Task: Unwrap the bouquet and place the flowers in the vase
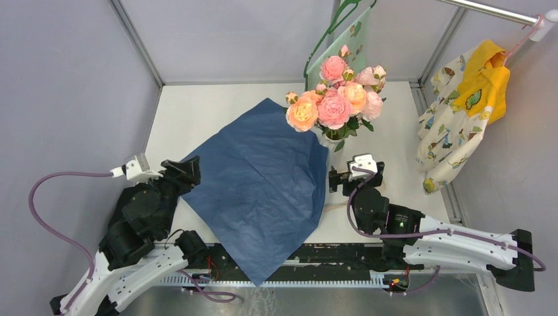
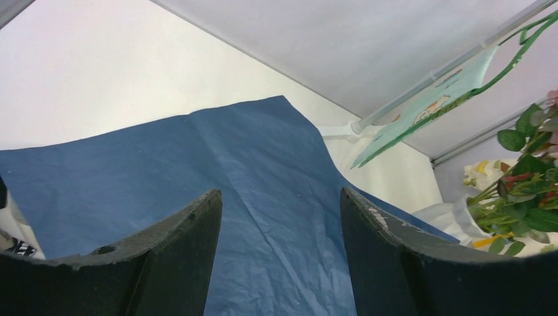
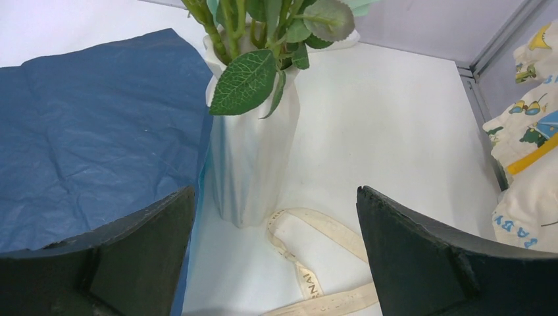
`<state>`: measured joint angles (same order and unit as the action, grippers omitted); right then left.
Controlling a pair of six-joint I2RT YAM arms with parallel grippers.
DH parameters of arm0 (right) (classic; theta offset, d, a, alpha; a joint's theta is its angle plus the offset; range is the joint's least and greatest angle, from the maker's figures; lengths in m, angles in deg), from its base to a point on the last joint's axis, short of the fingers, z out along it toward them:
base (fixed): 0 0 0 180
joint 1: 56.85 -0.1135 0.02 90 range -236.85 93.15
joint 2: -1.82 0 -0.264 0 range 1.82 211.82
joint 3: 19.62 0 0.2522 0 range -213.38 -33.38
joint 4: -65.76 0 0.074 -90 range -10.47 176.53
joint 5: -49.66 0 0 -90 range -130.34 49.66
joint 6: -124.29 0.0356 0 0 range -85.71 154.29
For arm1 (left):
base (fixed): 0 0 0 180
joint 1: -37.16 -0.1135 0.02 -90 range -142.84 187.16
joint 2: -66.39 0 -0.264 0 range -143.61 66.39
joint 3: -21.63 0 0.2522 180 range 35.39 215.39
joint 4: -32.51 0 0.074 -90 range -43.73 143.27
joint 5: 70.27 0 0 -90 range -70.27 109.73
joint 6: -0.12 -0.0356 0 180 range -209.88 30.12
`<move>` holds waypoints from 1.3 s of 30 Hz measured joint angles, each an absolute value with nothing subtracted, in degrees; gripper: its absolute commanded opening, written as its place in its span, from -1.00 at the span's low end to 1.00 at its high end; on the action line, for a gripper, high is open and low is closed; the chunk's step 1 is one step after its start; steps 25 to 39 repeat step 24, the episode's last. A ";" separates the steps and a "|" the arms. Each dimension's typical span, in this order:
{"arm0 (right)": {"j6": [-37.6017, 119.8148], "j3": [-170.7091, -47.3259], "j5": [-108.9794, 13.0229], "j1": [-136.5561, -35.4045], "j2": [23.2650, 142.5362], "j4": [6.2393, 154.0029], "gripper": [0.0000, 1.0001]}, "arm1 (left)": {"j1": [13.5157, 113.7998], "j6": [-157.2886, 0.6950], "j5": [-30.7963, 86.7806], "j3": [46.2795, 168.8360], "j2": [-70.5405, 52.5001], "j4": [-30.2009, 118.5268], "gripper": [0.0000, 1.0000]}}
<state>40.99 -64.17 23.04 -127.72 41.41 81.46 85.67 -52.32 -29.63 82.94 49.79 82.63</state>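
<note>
Pink and peach flowers (image 1: pixel 335 99) stand in the ribbed white vase (image 3: pixel 253 158) at the far centre of the table. The right gripper (image 3: pixel 275 191) sits just near of the vase, jaws spread wide and empty. The blue paper (image 1: pixel 260 191) lies spread flat, navy side up, left of the vase. The left gripper (image 2: pixel 281 197) is at its left edge, jaws apart, grasping nothing. A cream ribbon (image 3: pixel 316 263) lies at the vase's foot, its printed lettering only partly legible. A printed garment (image 3: pixel 526 197) at the right reads "BABY".
</note>
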 measured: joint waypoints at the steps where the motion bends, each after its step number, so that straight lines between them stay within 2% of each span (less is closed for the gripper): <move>1: 41.47 -64.17 23.28 -127.72 41.13 82.05 0.96 | 85.67 -52.21 -29.85 82.94 49.79 83.24 0.45; 39: 45.36 -63.23 26.34 -127.72 37.72 87.62 0.96 | 85.67 -51.27 -31.21 82.79 49.26 85.25 0.45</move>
